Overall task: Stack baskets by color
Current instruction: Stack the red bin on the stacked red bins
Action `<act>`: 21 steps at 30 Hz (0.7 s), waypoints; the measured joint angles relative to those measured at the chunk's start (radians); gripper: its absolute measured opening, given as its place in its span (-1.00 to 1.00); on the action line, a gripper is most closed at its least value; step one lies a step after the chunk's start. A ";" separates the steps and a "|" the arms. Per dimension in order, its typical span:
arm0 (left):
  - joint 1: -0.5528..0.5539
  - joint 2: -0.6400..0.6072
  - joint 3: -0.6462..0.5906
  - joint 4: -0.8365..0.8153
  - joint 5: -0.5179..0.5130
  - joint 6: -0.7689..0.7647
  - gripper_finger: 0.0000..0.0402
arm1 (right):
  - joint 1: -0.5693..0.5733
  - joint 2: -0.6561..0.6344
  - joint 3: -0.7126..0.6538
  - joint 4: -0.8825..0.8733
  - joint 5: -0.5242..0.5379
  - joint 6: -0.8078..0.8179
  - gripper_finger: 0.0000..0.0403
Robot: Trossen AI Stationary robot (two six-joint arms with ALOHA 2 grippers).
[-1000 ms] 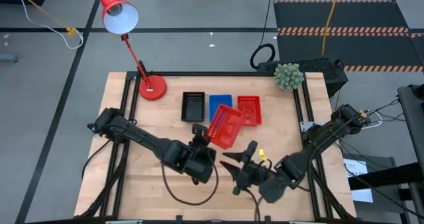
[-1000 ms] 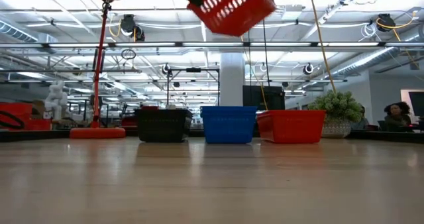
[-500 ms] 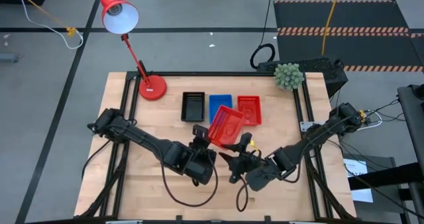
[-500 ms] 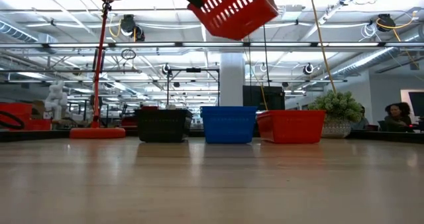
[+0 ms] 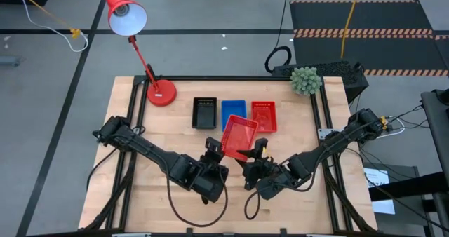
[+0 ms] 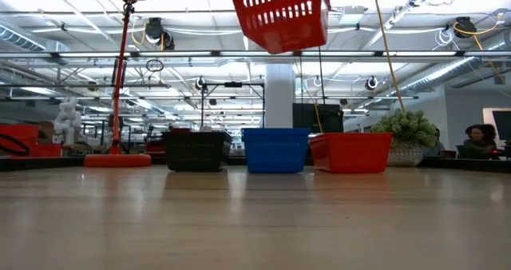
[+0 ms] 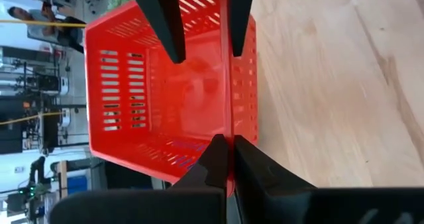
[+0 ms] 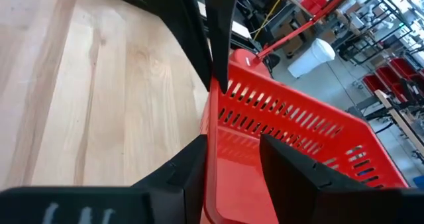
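A red basket (image 5: 239,134) hangs high over the middle of the table, its open side up; it also shows in the low view (image 6: 281,16). My left gripper (image 5: 213,147) is shut on it at its near left corner. My right gripper (image 5: 255,151) is open, one finger inside and one outside the same wall (image 8: 213,138) farther along. At the far side a black basket (image 5: 204,112), a blue basket (image 5: 233,113) and a red basket (image 5: 264,116) rest on their bottoms in a row. My left gripper pinches the rim of one wall (image 7: 230,141) between its two fingers, one inside the basket and one outside, close to a corner. The fingers come slanting down from the table's near side. The basket is lifted clear, nearly level. Whether my right gripper touches the wall, I cannot tell.
A red desk lamp stands with its round base (image 5: 161,92) at the far left. A small potted plant (image 5: 304,80) sits at the far right corner. Bare wood (image 5: 161,135) lies left of the arms and along the near edge.
My right gripper has come down and moved toward the table's far side, up to the held red basket, until its open fingers stand astride the wall. The basket, tilted a second ago, has turned nearly level in my left gripper.
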 joint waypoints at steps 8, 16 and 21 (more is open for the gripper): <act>-0.003 0.000 0.000 0.047 0.000 0.030 -0.90 | -0.002 0.001 0.000 -0.025 -0.037 0.000 -0.69; -0.008 0.000 0.001 0.050 0.000 0.031 -0.92 | -0.003 0.001 0.000 -0.035 -0.052 -0.001 -0.94; -0.012 0.000 0.001 0.105 0.000 -0.027 -0.63 | -0.004 -0.002 0.000 -0.072 -0.071 -0.006 -0.95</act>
